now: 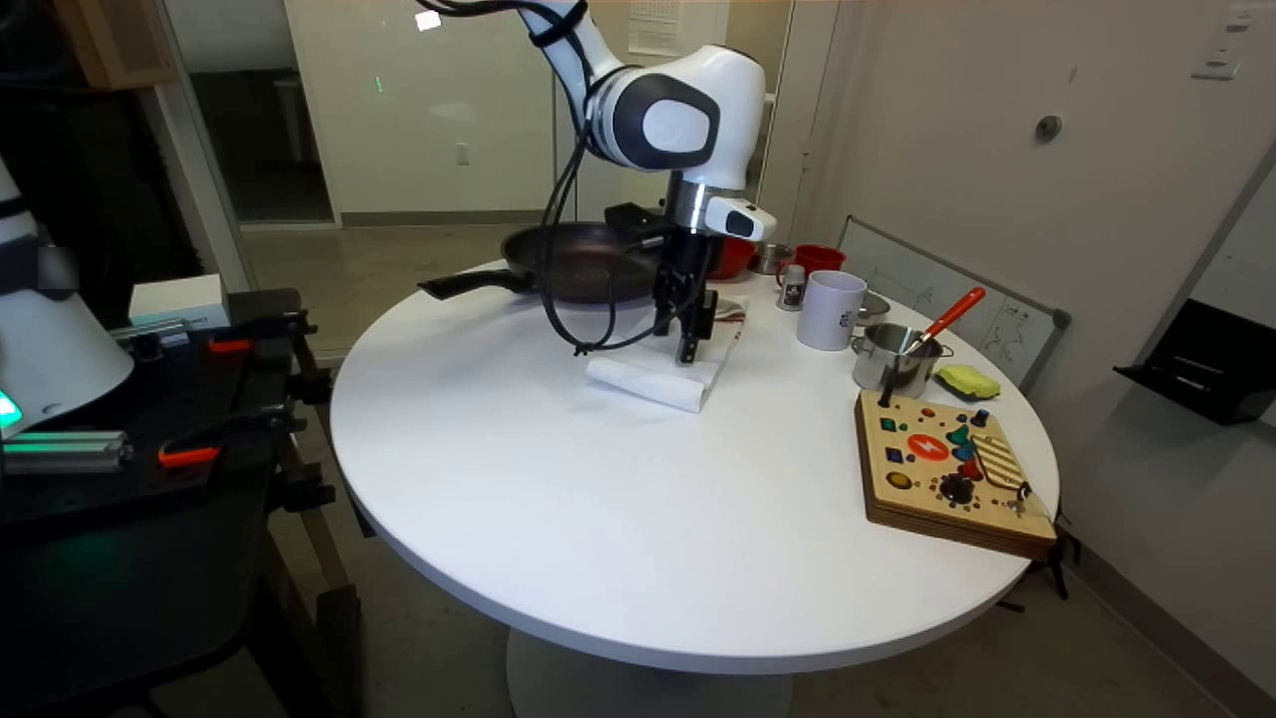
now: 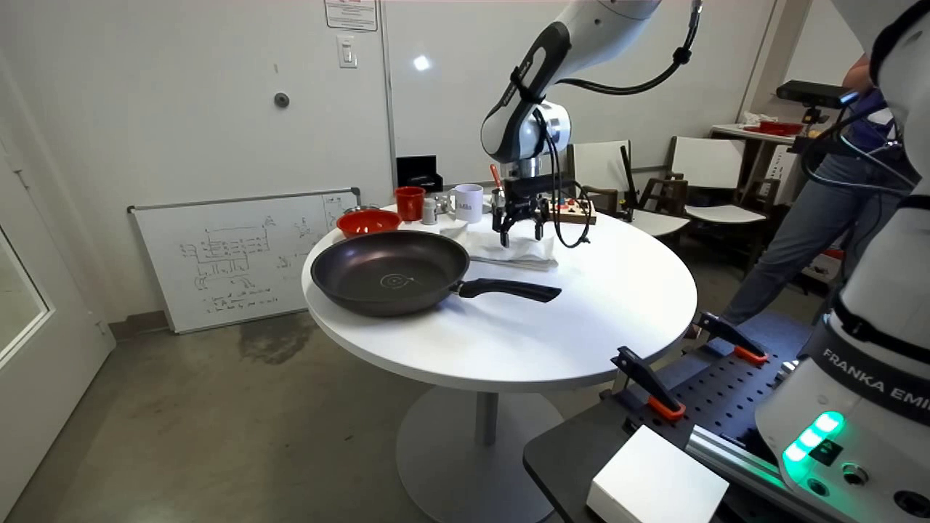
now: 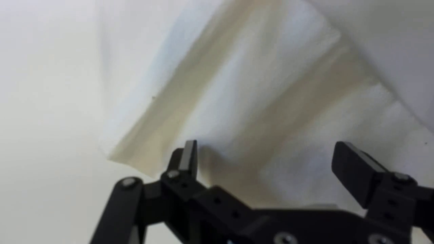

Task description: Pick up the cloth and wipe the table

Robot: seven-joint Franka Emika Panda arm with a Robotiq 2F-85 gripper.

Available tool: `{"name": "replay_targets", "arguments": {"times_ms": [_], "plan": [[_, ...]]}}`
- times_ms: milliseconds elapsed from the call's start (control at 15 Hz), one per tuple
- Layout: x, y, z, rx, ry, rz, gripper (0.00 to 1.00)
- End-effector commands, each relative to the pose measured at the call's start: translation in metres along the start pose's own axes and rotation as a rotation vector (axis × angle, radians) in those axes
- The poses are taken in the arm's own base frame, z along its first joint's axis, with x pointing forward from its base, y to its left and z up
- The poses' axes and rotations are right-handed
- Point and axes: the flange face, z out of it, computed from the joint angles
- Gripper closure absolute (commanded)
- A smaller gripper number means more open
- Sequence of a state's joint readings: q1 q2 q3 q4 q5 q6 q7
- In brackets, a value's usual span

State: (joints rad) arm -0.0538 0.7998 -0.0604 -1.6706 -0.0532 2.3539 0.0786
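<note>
The white cloth point(image 1: 648, 379) lies folded and wrinkled on the round white table point(image 1: 618, 509), beside the frying pan. A reddish stripe shows at its far end in an exterior view. It also lies on the table point(image 2: 581, 327) as the cloth point(image 2: 534, 254) in an exterior view, and the cloth point(image 3: 244, 95) fills much of the wrist view. My gripper point(image 1: 676, 345) points down over the cloth, also in an exterior view point(image 2: 522, 240). In the wrist view the gripper point(image 3: 266, 144) is open, with fingers wide apart and only wrinkled cloth below them. I cannot tell whether the fingertips touch it.
A dark frying pan point(image 2: 392, 272) stands close to the cloth. A red bowl point(image 2: 368, 221), red cup point(image 2: 410, 203), shaker point(image 1: 792, 287), white mug point(image 1: 831, 310), steel pot point(image 1: 892, 359), yellow sponge point(image 1: 967, 381) and wooden board point(image 1: 952, 469) stand along the table's side. Cables hang beside the gripper.
</note>
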Motion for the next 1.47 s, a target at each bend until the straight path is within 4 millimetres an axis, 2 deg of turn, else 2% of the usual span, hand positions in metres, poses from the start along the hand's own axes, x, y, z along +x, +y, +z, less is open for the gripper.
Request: {"name": "replay_targets", "arguments": {"times_ms": [0, 333, 933, 1133, 1400], "plan": [[0.006, -0.004, -0.001, 0.081, -0.061, 0.01, 0.0], [0.004, -0.015, -0.004, 0.094, -0.024, -0.067, 0.0], [-0.006, -0.052, -0.004, 0.036, 0.065, -0.272, 0.0], [-0.007, -0.056, 0.0, 0.011, 0.076, -0.293, 0.0], [-0.005, -0.052, 0.006, -0.022, 0.078, -0.3, 0.0]]}}
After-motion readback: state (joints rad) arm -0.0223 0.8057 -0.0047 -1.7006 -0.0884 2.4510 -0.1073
